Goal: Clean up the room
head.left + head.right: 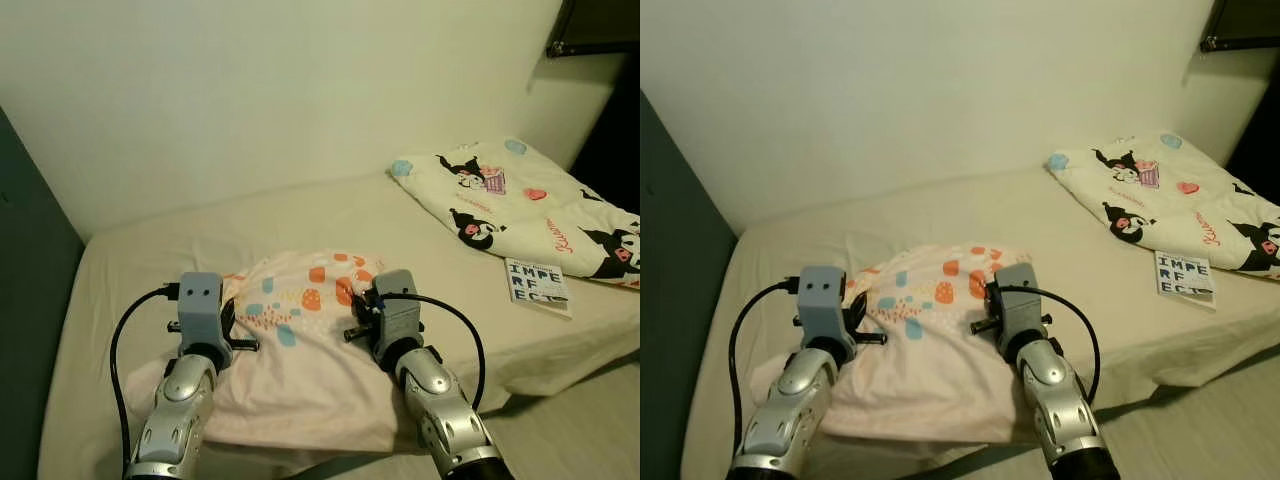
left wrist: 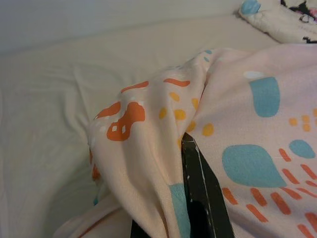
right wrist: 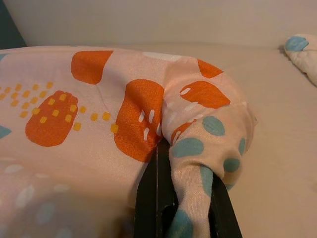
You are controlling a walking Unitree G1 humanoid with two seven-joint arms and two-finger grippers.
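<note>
A pale pink cloth (image 1: 300, 340) with orange and blue blotches is held up, spread between my grippers, over the bed, near its front edge. My left gripper (image 1: 228, 310) is shut on the cloth's left edge; in the left wrist view a black finger (image 2: 200, 186) shows under a fold of the pink cloth (image 2: 148, 148). My right gripper (image 1: 358, 298) is shut on the cloth's right corner; in the right wrist view its fingers (image 3: 153, 198) pinch a dotted fold of the cloth (image 3: 198, 148). The stretch between both grippers is raised off the mattress.
The bed (image 1: 150, 250) has a beige sheet and runs along a white wall. A white blanket with black cartoon figures (image 1: 530, 200) lies at the right end. A small book with black letters (image 1: 538, 282) rests beside it. A dark panel (image 1: 30, 280) stands at left.
</note>
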